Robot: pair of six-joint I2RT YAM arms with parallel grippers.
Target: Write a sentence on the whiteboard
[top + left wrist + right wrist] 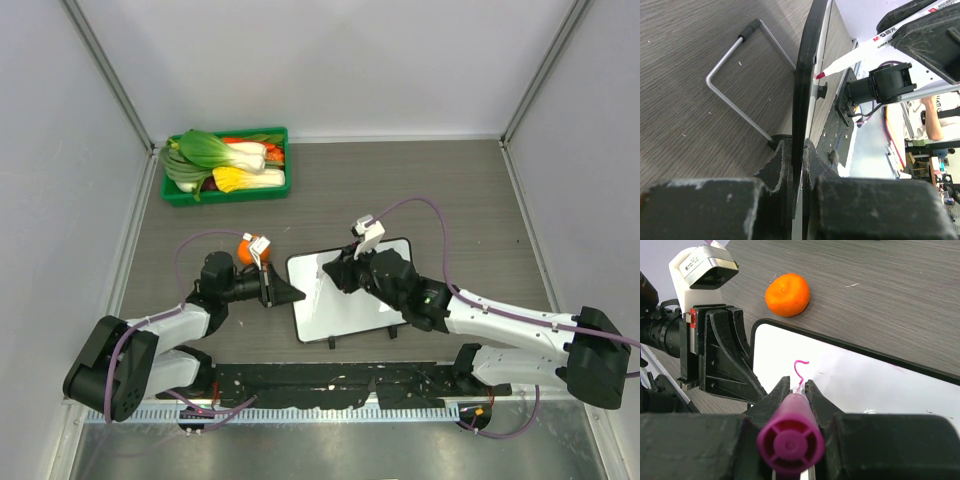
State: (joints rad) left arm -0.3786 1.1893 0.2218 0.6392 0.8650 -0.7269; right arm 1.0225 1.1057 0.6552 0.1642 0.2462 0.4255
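Note:
The whiteboard [350,305] lies near the table's middle front, tilted slightly. My left gripper [290,292] is shut on its left frame edge; in the left wrist view the black frame [802,90] runs edge-on between the jaws of my left gripper [801,160]. My right gripper [335,272] is shut on a magenta marker [790,442], whose tip touches the whiteboard [865,385] near its upper left corner. Of the sentence, only one short curved pink stroke [800,367] shows. The marker's white barrel and pink tip [819,76] show in the left wrist view.
An orange [245,250] lies just behind my left gripper, and also shows in the right wrist view [787,294]. A green tray [227,165] of vegetables stands at the back left. The board's wire stand [735,100] rests on the table. Walls close in three sides.

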